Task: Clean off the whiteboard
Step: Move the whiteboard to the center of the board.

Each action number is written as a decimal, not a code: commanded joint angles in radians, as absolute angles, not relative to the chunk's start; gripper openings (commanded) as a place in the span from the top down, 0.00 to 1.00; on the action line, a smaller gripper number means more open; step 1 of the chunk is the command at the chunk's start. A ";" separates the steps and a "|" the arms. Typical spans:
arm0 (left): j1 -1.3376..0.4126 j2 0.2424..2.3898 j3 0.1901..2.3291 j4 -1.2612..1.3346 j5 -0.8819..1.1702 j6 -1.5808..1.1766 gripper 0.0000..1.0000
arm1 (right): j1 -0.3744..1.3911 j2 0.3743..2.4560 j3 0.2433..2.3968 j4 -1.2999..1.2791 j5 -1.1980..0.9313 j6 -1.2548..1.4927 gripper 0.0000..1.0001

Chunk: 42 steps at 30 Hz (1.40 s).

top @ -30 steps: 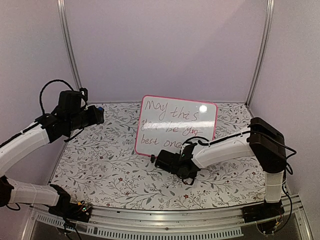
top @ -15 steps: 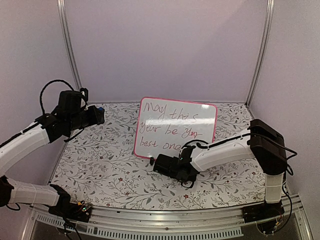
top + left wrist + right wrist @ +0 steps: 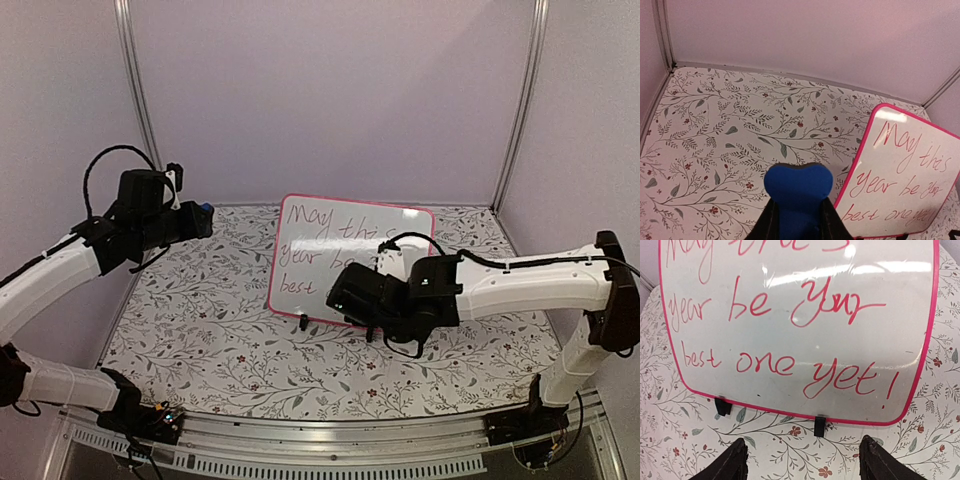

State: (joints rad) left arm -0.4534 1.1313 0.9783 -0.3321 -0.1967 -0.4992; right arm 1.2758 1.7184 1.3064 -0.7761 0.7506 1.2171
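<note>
Left arm (image 3: pixel 55 275): raised, forearm reaching up and inward from the left side, wrist about level, black cable looping above it.
Left gripper (image 3: pixel 198 218): clamped tight on a blue eraser block (image 3: pixel 798 186), held in the air, with the block's rounded end sticking out past the fingertips.
Right arm (image 3: pixel 530 285): elbow far out to the right, forearm stretched almost horizontal toward centre.
Right gripper (image 3: pixel 802 462): fingers (image 3: pixel 735 465) spread wide, nothing between them, aimed forward and slightly down.

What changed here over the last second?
The right gripper opened, and its arm lifted up and back from the lower edge of the whiteboard. The left gripper rose slightly, still shut on the blue eraser. The red writing is unchanged.
</note>
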 commanded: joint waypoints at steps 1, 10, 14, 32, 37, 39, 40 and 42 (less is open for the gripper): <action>-0.459 1.143 0.941 -0.256 -0.151 -0.428 0.85 | 1.279 1.554 1.340 -0.764 0.827 0.955 0.22; -0.360 1.212 0.898 -0.159 0.105 -0.436 0.92 | 1.075 1.131 1.273 -0.531 0.633 0.404 0.12; -0.295 1.186 0.889 -0.147 0.149 -0.456 0.90 | 0.915 1.036 1.152 -0.338 0.557 0.234 0.06; -0.319 1.137 0.892 -0.127 0.143 -0.439 0.87 | 0.437 1.167 1.078 -0.265 -0.221 0.182 0.01; -0.387 1.147 0.960 -0.171 0.055 -0.429 0.86 | 0.384 1.196 1.030 -0.166 -0.404 0.178 0.01; -0.424 1.158 1.013 -0.201 0.006 -0.419 0.86 | 0.336 1.212 1.000 -0.114 -0.497 0.192 0.01; -0.442 1.169 1.038 -0.212 -0.040 -0.411 0.85 | 0.296 1.218 0.975 -0.075 -0.563 0.209 0.01; -0.477 1.197 1.083 -0.219 -0.079 -0.393 0.85 | 0.216 1.238 0.927 0.022 -0.691 0.276 0.01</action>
